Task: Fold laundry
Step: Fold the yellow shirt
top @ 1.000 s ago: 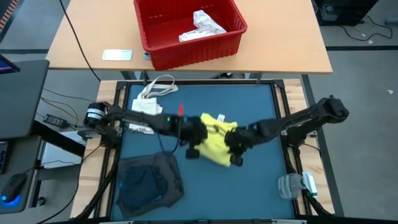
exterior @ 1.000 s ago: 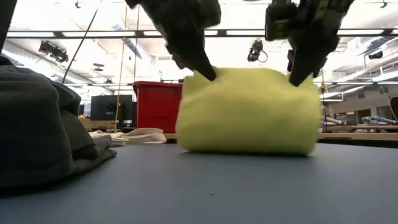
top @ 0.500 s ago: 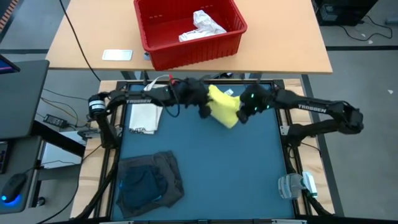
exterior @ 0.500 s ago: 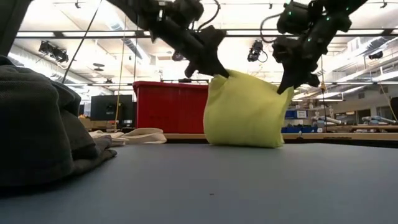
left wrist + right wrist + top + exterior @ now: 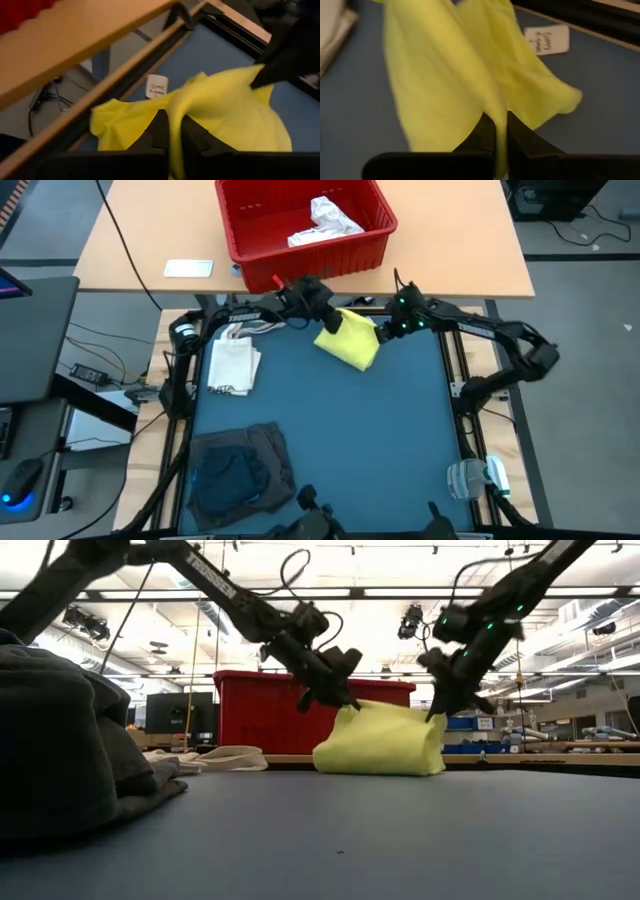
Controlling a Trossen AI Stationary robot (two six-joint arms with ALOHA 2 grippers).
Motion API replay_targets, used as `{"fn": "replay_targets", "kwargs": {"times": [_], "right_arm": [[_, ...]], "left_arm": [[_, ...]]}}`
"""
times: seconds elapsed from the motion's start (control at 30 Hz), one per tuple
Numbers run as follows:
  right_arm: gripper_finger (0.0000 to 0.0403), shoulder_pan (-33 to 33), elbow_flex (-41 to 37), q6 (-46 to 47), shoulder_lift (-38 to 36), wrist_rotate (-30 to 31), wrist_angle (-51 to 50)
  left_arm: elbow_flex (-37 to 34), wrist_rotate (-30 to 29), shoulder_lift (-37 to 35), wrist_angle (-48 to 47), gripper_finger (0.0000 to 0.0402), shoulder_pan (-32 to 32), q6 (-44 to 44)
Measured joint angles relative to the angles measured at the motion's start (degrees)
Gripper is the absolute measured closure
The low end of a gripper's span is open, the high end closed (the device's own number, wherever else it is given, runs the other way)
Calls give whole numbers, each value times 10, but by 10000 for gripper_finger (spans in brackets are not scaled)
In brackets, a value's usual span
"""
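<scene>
Nearest the camera in the low view, the folded dark grey garment sits at the mat's front left, a dark navy blue garment resting on it. Beyond, at the far edge of the blue mat, the yellow garment hangs between both arms: the left gripper pinches one corner, the right gripper the other, each clamped tight on cloth. To lay it flat, I would draw the corners apart evenly and lower together, keeping clear of the cream tote bag and the red bin behind.
</scene>
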Motion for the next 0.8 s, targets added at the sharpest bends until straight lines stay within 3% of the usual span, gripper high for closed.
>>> {"fn": "replay_targets", "kwargs": {"times": [0.17,0.33,0.5,0.6,0.67,0.8], "right_arm": [[369,-18,32,28,83,39,24],[284,-23,61,50,114,36,21],[218,-24,81,118,68,60,1],[214,-13,95,140,33,75,52],[221,-6,105,137,31,51,94],[248,15,121,102,83,16,131]], "left_arm": [[28,31,43,0,380,26,1],[30,38,71,-12,341,37,-24],[30,18,78,-32,281,46,-44],[30,18,78,-29,257,52,-45],[30,18,74,-36,246,55,-49],[30,36,52,-49,223,61,-58]]}}
